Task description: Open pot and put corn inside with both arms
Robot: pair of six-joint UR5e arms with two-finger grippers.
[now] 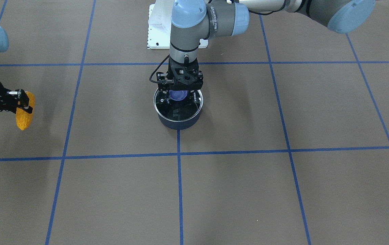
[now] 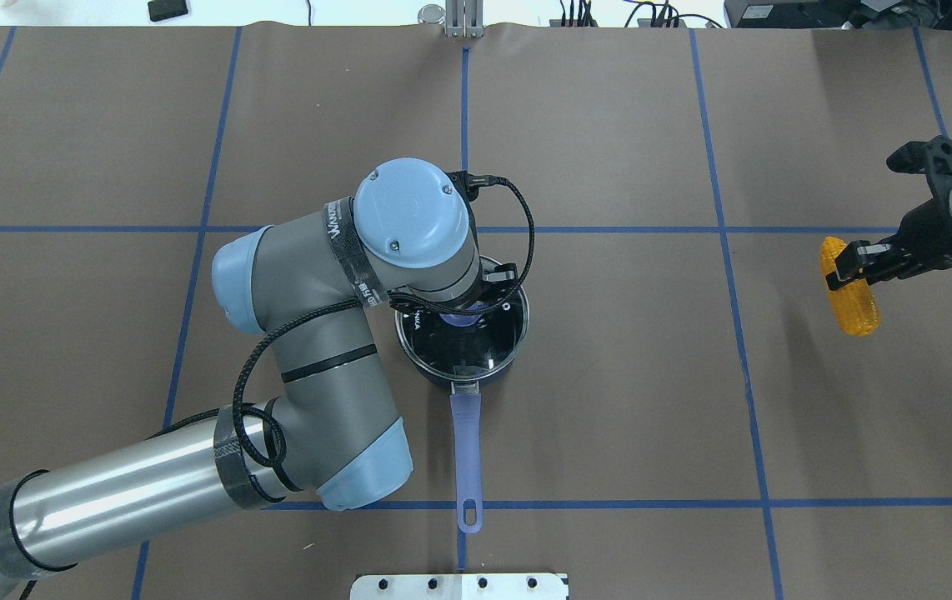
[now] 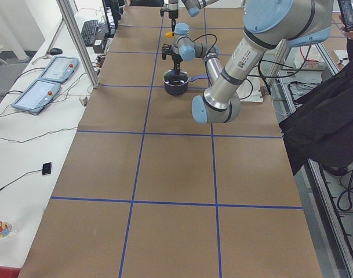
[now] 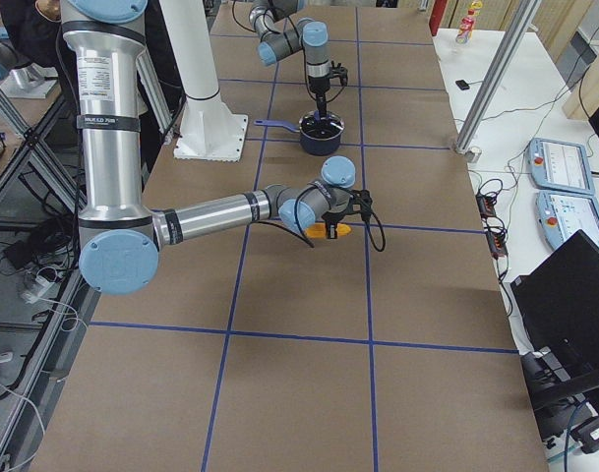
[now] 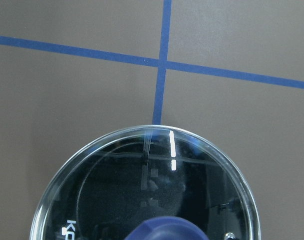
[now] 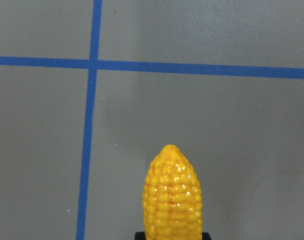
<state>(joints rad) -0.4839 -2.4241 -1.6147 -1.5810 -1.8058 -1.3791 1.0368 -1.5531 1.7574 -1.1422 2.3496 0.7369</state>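
Observation:
The navy pot [image 1: 179, 123] stands mid-table with its glass lid [image 1: 178, 109] seated on it. Its lavender handle [image 2: 466, 442] points toward the robot base. My left gripper [image 1: 180, 92] comes straight down on the lid, and its fingers are closing around the blue knob [image 5: 166, 231]. The lid [image 5: 142, 190] fills the lower part of the left wrist view. My right gripper [image 1: 24, 103] is shut on the yellow corn [image 1: 24, 118] and holds it above the table, far off to the pot's side. The corn also shows in the overhead view [image 2: 855, 312] and the right wrist view [image 6: 172, 195].
The white robot base plate [image 1: 157, 30] lies behind the pot. Blue tape lines grid the brown table. Teach pendants [image 3: 48, 69] lie on the side bench. A person in black [image 3: 327, 127] stands at the table's edge by the robot.

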